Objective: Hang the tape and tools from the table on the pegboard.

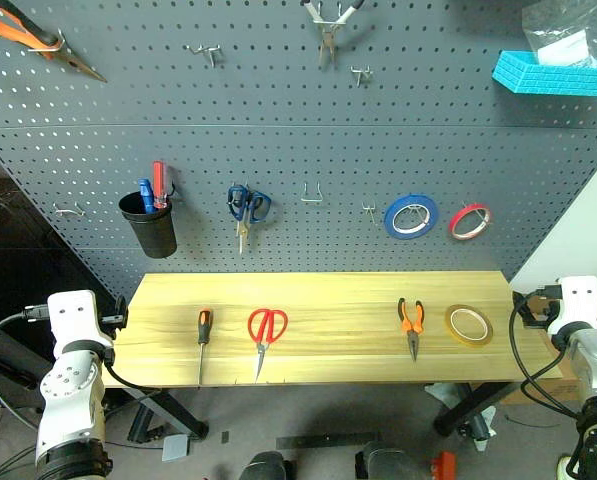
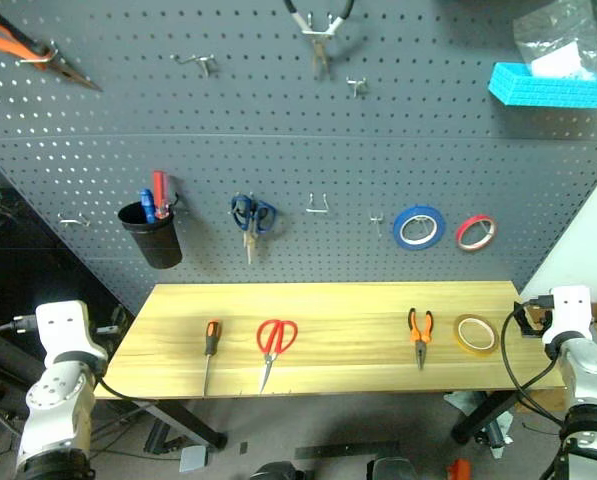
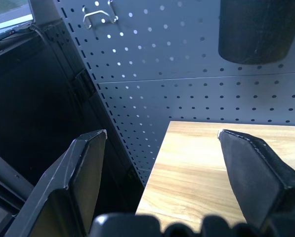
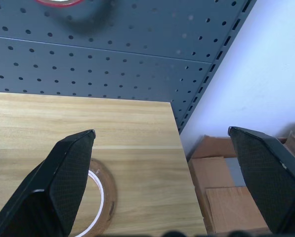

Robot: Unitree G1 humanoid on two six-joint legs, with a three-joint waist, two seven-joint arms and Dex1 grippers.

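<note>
On the wooden table [image 1: 328, 290] lie, from left to right, the orange-and-black screwdriver [image 1: 204, 335], the red-handled scissors [image 1: 266, 330], the small pliers [image 1: 411, 322] and the yellowish-tan tape [image 1: 468, 325]. Behind the table rises the dark grey pegboard [image 1: 298, 130]. My left gripper [image 3: 162, 133] hovers open at the table's left end, empty. At the right end my right gripper [image 4: 161, 131] stands open and empty, just right of the tape [image 4: 105, 197], which one finger partly hides in the right wrist view.
A black cup [image 1: 150, 222] with a red and a blue marker, blue scissors [image 1: 246, 208], a blue tape roll [image 1: 411, 215] and a red tape roll [image 1: 469, 221] hang on the board. Between them are bare hooks [image 1: 312, 193]. A turquoise bin [image 1: 553, 72] sits upper right. Cardboard boxes [image 4: 226, 197] lie beyond the table's right edge.
</note>
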